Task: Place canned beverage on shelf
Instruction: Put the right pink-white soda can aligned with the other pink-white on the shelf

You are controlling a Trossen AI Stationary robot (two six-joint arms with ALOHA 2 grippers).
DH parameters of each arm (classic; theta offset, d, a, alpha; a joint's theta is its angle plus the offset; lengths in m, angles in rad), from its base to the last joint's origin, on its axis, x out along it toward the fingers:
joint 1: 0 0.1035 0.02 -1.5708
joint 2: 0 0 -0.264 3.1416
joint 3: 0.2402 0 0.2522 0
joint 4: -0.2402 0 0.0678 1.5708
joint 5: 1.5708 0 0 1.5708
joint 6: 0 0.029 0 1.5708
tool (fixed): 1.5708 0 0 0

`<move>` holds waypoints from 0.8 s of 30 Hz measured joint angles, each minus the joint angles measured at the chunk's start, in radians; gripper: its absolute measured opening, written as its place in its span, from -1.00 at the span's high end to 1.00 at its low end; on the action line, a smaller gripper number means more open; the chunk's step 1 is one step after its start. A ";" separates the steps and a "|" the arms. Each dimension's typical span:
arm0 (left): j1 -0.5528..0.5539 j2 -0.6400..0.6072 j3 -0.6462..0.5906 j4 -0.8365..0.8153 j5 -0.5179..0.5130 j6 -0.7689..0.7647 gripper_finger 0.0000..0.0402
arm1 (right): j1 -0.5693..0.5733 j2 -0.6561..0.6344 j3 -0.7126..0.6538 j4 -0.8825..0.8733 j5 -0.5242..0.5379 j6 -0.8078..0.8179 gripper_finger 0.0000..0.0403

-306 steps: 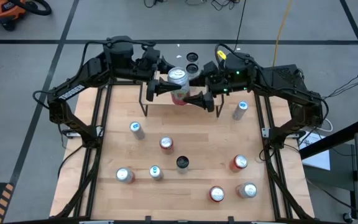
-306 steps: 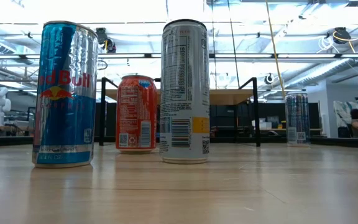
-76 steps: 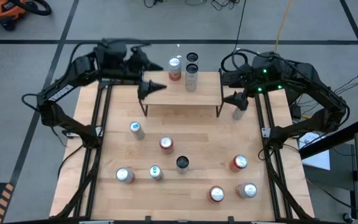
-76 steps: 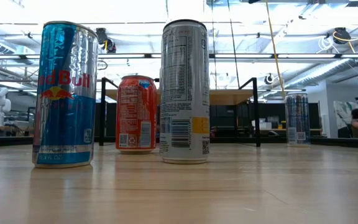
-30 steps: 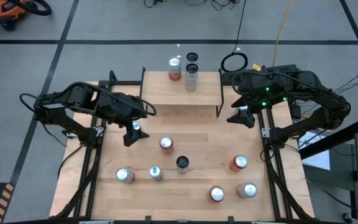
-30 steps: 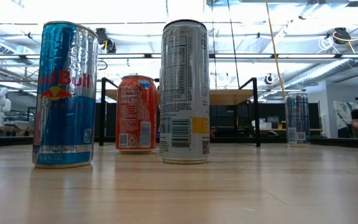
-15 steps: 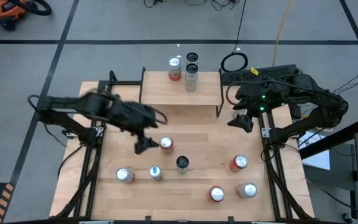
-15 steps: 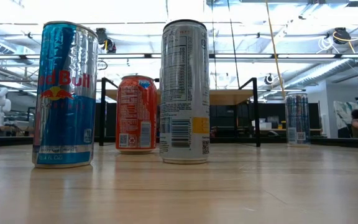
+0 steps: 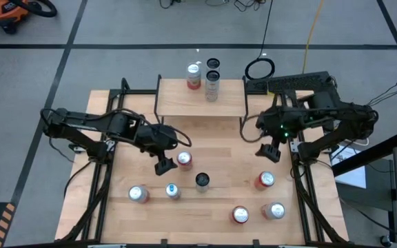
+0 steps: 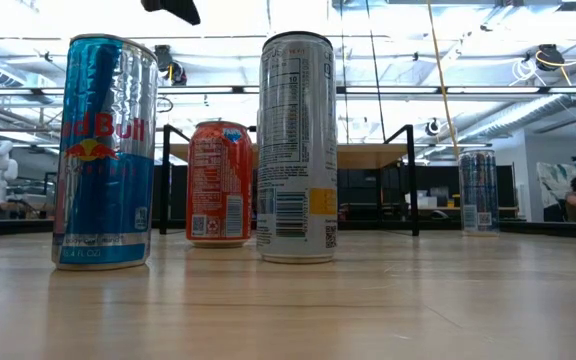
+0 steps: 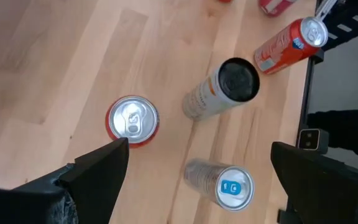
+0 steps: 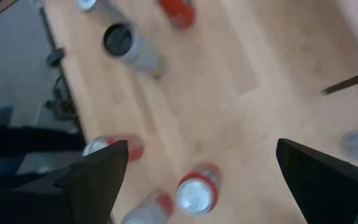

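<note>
High view, change: the left hand [image 9: 164, 165] had come forward from the shelf and hung just beside the red can [image 9: 184, 160]; the right hand [image 9: 268, 151] had come forward off the shelf's right end to a spot above the red can at right [image 9: 265, 180].
High view, shelf: the shelf [image 9: 200, 107] stood at the far edge and carried three cans at its back rim, a red-and-white can [image 9: 194, 76] and two tall slim cans [image 9: 212, 81] touching or nearly so.
High view, worktop: a black-topped can [image 9: 202, 180], a blue-tab can [image 9: 172, 191], and a silver can [image 9: 138, 194] stood loose in front, with two more at front right [image 9: 240, 215] [image 9: 276, 211].
Low view: a Red Bull can [image 10: 105, 150], an orange can [image 10: 219, 182] and a tall grey can [image 10: 297, 147] filled the foreground; the shelf's black legs [image 10: 411, 180] showed behind them. A dark arm part [image 10: 171, 8] had entered at the top edge.
Left wrist view: both fingers [image 11: 98, 171] spread wide and released, holding nothing, above a red can [image 11: 132, 120], a black-topped can [image 11: 224, 88] and a blue-tab can [image 11: 224, 184].
Right wrist view: fingers [image 12: 98, 174] wide apart and empty over blurred cans [image 12: 194, 190].
</note>
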 joint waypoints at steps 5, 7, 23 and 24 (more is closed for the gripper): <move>-0.028 -0.002 0.000 0.000 -0.006 0.000 -0.97 | 0.093 0.022 0.000 -0.033 -0.029 0.071 -0.93; -0.040 -0.002 0.000 0.000 -0.015 0.001 -0.97 | 0.140 0.031 0.000 -0.040 -0.029 0.072 -0.93; -0.107 -0.002 0.000 0.020 -0.082 0.000 -0.97 | 0.467 0.116 0.000 -0.040 0.017 0.172 -0.93; -0.110 -0.002 0.000 0.019 -0.086 0.001 -0.97 | 0.484 0.120 0.000 -0.040 0.041 0.195 -0.93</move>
